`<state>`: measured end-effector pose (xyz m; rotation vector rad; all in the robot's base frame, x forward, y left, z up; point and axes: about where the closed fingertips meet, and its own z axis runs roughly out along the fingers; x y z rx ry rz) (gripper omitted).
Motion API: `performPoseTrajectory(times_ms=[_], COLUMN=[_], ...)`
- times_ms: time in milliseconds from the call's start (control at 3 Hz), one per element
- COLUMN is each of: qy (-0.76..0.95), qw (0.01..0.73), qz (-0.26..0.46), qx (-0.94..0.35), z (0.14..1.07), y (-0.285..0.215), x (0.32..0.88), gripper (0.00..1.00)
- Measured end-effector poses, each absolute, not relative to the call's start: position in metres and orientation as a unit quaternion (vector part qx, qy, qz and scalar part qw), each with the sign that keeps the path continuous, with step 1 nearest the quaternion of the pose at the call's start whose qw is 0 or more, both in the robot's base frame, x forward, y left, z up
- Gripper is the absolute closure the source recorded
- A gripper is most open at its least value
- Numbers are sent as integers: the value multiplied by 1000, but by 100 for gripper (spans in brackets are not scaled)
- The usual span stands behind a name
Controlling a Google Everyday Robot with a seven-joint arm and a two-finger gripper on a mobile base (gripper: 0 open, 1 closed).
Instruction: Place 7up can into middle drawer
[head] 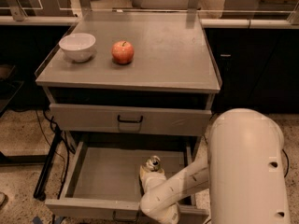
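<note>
The 7up can [153, 163], silver and green with its pull-tab top showing, stands upright inside the open middle drawer [105, 176], near the right of its grey tray. My gripper [150, 175] reaches down into the drawer and sits right at the can's near side, hiding its lower part. I cannot tell whether it grips the can. My white arm [245, 167] fills the lower right.
A white bowl [77, 46] and a red apple [123, 52] sit on the grey cabinet top [163, 55]. A closed drawer front with a black handle [130, 120] lies just above the open drawer. Cables [51, 139] hang at the cabinet's left.
</note>
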<state>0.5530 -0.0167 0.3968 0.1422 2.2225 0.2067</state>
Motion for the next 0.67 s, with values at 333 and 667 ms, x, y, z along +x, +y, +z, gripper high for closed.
performPoseTrajectory(times_ms=[333, 667], qy=[892, 890], qw=[442, 448], qz=[79, 66], qx=[58, 50], z=[396, 393], y=[-15, -11], x=[550, 545], gripper=[100, 100])
